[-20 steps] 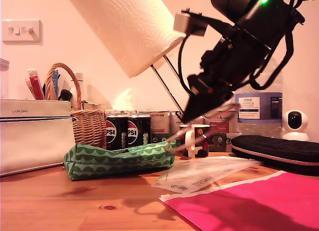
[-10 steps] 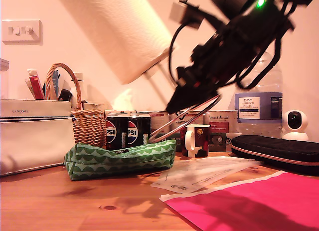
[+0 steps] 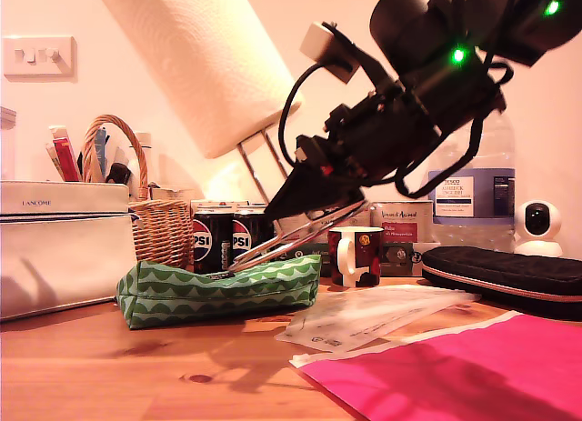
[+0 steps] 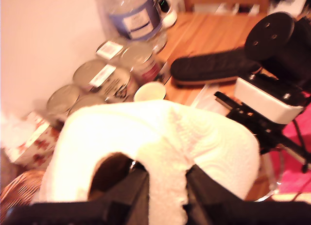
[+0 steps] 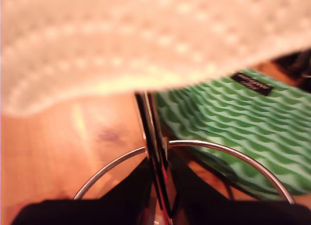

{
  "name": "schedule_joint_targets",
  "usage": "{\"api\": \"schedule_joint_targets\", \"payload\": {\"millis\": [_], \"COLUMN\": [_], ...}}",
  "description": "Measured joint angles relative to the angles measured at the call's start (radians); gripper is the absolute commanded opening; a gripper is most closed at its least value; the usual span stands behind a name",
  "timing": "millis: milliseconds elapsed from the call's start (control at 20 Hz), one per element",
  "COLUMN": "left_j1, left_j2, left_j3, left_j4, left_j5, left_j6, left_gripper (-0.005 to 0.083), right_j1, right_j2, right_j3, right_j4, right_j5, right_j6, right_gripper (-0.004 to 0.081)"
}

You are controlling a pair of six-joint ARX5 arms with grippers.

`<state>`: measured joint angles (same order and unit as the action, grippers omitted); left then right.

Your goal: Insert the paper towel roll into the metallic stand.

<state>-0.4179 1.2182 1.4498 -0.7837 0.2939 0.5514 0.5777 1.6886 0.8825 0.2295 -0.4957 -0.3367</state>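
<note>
Exterior view: paper towel roll (image 3: 195, 62) up high and tilted, fat white cylinder with embossed paper, lower end toward the metallic stand (image 3: 273, 212). Two thin chrome rods running up into the roll's lower end. Stand carried in the air, leaning hard, ring base slanting down toward the green wavy-patterned pouch (image 3: 218, 289) on the wooden bench (image 3: 136, 371).

Second wrist view: second tool (image 5: 156, 186) pinched tight on the stand right where the upright rods meet the round ring, dark fingers (image 5: 138, 183) pressed to the wire on both sides. Shiny, narrow, smooth metal. Soft blurred paper filling the frame beyond.

First wrist view: first tool (image 4: 165, 196) closed on the roll's wall at its end, one finger inside the core, one outside, a pad of paper squeezed between. Swirly dimpled texture on the sheet.

Also in the exterior view: Pepsi cans (image 3: 232, 239), mug (image 3: 356, 255), wicker basket (image 3: 150, 212), black case (image 3: 505, 275), pink sheet (image 3: 473, 371).
</note>
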Motion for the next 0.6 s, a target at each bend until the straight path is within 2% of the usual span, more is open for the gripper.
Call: {"api": "schedule_joint_targets", "payload": {"millis": [150, 600], "left_j1": [-0.013, -0.087], "left_j2": [0.0, 0.002], "left_j3": [0.0, 0.0], "left_j4": [-0.003, -0.016], "left_j5": [-0.031, -0.074], "left_j6": [0.0, 0.0], "left_gripper": [-0.0021, -0.0021], "right_j1": [0.009, 0.014], "right_j2": [0.023, 0.023], "right_j3": [-0.026, -0.205], "right_j4": [0.098, 0.407], "right_j5": [-0.007, 0.005], "right_j6": [0.029, 0.124], "right_gripper": [-0.0013, -0.0013]}}
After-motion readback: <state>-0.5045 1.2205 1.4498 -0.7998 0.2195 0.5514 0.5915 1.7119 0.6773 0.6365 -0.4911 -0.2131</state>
